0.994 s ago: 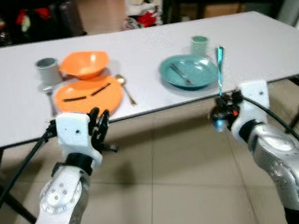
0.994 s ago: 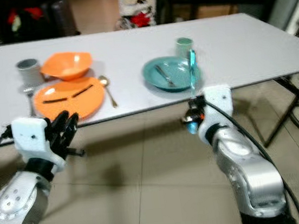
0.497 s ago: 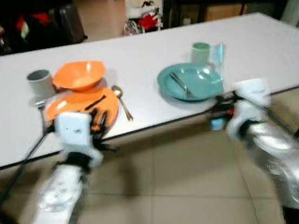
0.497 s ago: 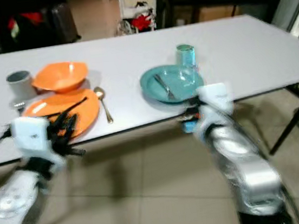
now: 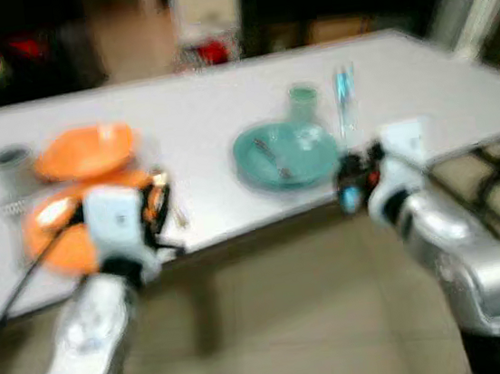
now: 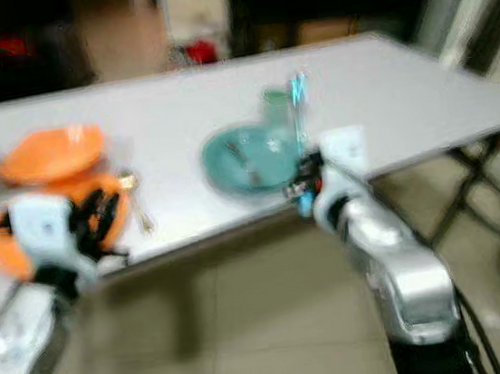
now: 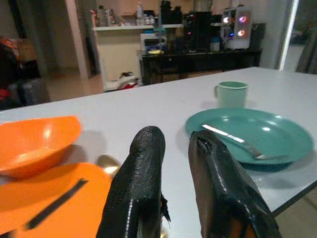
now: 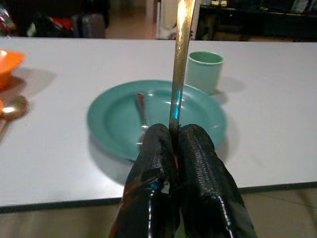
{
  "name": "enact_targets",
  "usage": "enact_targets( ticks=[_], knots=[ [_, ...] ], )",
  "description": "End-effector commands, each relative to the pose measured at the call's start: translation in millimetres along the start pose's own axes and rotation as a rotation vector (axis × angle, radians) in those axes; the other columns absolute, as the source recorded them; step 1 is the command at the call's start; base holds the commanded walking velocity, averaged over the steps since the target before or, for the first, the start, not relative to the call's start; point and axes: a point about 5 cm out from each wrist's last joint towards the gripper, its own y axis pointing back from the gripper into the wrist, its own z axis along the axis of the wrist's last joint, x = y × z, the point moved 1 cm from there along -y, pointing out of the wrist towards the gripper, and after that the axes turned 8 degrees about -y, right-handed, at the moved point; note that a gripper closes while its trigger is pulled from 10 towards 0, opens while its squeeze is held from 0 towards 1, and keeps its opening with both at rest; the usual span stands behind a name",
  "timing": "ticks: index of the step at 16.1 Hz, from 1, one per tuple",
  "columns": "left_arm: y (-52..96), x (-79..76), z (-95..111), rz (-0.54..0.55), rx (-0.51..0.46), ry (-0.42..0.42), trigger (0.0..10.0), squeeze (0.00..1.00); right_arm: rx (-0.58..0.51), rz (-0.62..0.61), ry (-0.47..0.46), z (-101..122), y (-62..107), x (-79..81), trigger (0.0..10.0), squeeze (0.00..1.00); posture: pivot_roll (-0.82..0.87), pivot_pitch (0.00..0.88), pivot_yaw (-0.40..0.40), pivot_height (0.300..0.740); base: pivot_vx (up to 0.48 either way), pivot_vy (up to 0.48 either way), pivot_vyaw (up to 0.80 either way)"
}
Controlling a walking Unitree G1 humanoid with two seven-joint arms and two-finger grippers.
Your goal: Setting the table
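White table (image 8: 277, 124) carries two place settings. Teal setting: a round teal plate (image 8: 198, 116) near the front edge, with a metal fork (image 8: 142, 111) lying flat inside it; a pale green cup (image 8: 204, 70) stands upright just behind the plate. A slim metal utensil handle (image 8: 179, 59) is held upright in my right gripper before the plate, its head out of frame. Orange setting: an orange bowl (image 7: 34, 141) behind an orange plate (image 7: 54, 203), dark chopsticks (image 7: 52, 204) lying on the plate, a gold spoon (image 7: 106, 163) just beside it. A grey cup (image 5: 8, 160), blurred, stands beside the bowl.
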Motion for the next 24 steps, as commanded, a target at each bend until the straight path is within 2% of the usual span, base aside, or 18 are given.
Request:
enact_targets(
  ticks=[1, 11, 21, 24],
  knots=[
    [-2.0, -6.3, 1.8, -0.02, -0.008, 0.009, 10.0, 0.0, -0.016, -0.029, 0.017, 6.3, 0.5, -9.5, 10.0, 0.0, -0.04, 0.0, -0.035, 0.74, 0.334, 0.0, 0.0],
    [2.7, -2.6, 0.6, 0.0, 0.005, -0.005, 10.0, 0.0, 0.011, 0.051, 0.029, 3.9, -7.6, -1.4, 10.0, 0.0, -0.01, 0.0, -0.049, 0.74, 0.339, 0.0, 0.0],
    [3.4, -1.5, -0.1, -0.009, 0.01, -0.013, 10.0, 0.0, 0.086, 0.087, 0.04, -7.0, -9.8, 3.1, 10.0, 0.0, -0.01, 0.0, -0.035, 0.74, 0.351, 0.0, 0.0],
    [3.7, -3.8, 1.0, -0.026, 0.006, -0.006, 10.0, 0.0, 0.146, 0.115, 0.07, -11.9, -16.0, 8.6, 10.0, 0.0, -0.01, 0.0, -0.039, 0.74, 0.227, 0.0, 0.0]
  ],
)
